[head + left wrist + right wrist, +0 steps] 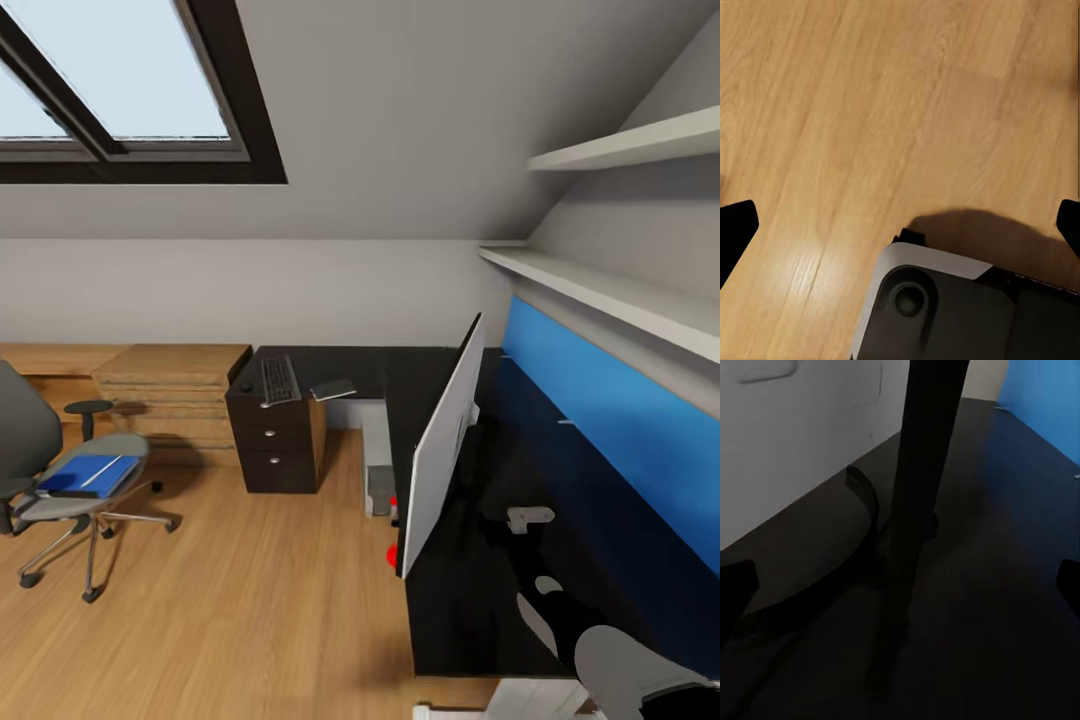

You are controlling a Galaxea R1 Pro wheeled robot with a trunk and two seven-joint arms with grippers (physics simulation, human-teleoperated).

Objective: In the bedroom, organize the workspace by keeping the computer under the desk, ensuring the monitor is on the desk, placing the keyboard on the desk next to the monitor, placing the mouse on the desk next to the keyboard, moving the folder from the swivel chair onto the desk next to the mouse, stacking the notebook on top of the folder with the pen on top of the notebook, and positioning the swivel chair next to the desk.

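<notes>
Nearest the head camera, the right arm (620,660) reaches low over the black top of the bench (470,600), its gripper (528,517) close behind the monitor. In the right wrist view the right gripper (900,585) has its fingertips (736,585) at the two picture edges, spread wide with nothing between them, and the monitor's black stand (922,472) rises just ahead over its curved foot. The left gripper (900,225) is spread the same way, above bare plank floor (870,97) and a grey-and-black part of the robot's base (945,307).

From the left of the room: the swivel chair (50,470) stands on the wood floor (240,600), well apart from the bench, with the blue folder (88,475) lying flat on its seat. Behind it a low wooden cabinet (175,390) lines the wall. Next comes the black drawer end of the bench, carrying the keyboard (280,379) and, just beside it, the thin grey notebook (333,389) near the front edge. The computer (380,488) sits on the floor under the bench. The monitor (440,450) stands upright on the bench, its light-grey back facing the camera, close to the front edge. The blue back panel (600,420) runs along the right, under two white shelves (610,290).

A skylight (110,90) is set in the sloped ceiling. The floor between chair and bench lies open.
</notes>
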